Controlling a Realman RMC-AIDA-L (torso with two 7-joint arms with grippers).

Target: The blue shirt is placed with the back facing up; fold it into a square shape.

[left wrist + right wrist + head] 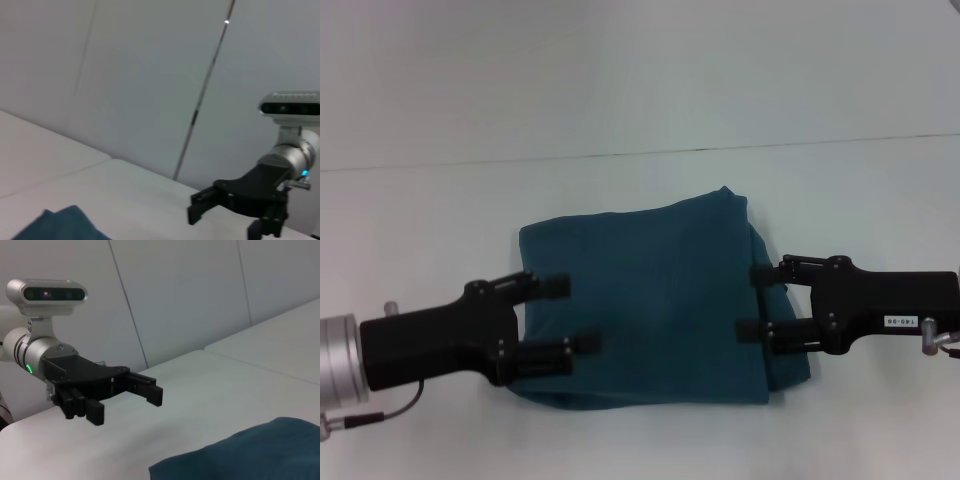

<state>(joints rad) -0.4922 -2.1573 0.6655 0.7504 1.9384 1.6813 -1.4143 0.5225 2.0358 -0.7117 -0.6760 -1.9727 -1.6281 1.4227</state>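
The blue shirt (655, 300) lies folded into a rough rectangle on the white table, plain side up, with slightly uneven layers along its right edge. My left gripper (574, 314) hovers over the shirt's left edge, open, with nothing between its fingers. Over the right edge my right gripper (751, 301) is likewise open and holds nothing. The left wrist view shows a corner of the shirt (60, 226) and the right gripper (227, 220) across from it. In the right wrist view the shirt (250, 455) lies low in front, with the left gripper (122, 402) open above the table.
The white table (640, 190) stretches around the shirt, with a seam line running across it behind the shirt. A pale panelled wall stands behind the table in both wrist views.
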